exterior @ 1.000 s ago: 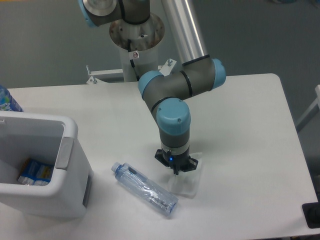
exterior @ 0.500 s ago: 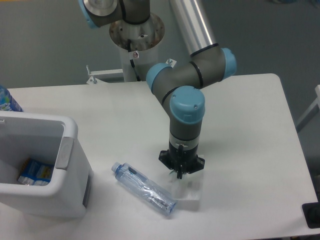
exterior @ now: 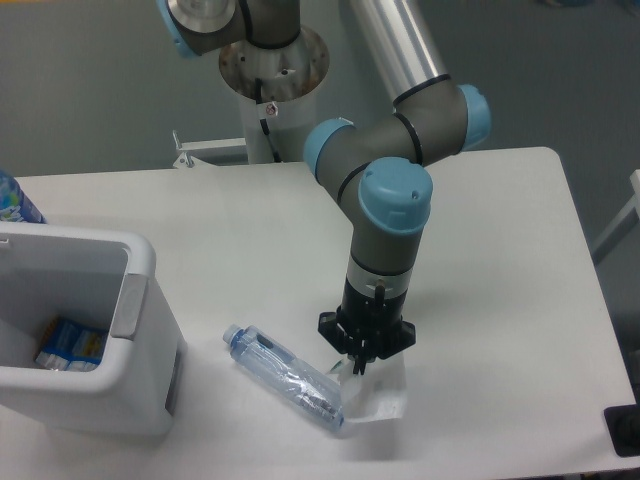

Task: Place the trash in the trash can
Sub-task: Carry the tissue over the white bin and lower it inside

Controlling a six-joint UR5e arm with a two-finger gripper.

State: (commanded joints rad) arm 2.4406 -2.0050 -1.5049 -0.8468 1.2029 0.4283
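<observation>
White rectangular table (exterior: 480, 220) with rounded corners, matte top, grey floor behind and around it; the arm's metal base column (exterior: 272, 70) is mounted at the far edge. Large white boxy plastic trash can (exterior: 140, 330) with thick rounded walls sits at the left front, grey tab (exterior: 128, 308) on its right rim, blue-and-white packaging (exterior: 70, 345) lying inside. A blue-labelled item (exterior: 12, 200) pokes in at the left edge behind the can; print too small to read. Clear crinkled plastic bottle (exterior: 285, 378) with pale blue cap (exterior: 232, 338) lies on its side on the table, right of the can, cap end toward it. Flat white torn wrapper (exterior: 380, 392) hangs from the gripper near the bottle's base end. Black two-finger gripper (exterior: 360, 360) points down at a slant over the wrapper's near edge, tips pinching it. No legible writing anywhere.
</observation>
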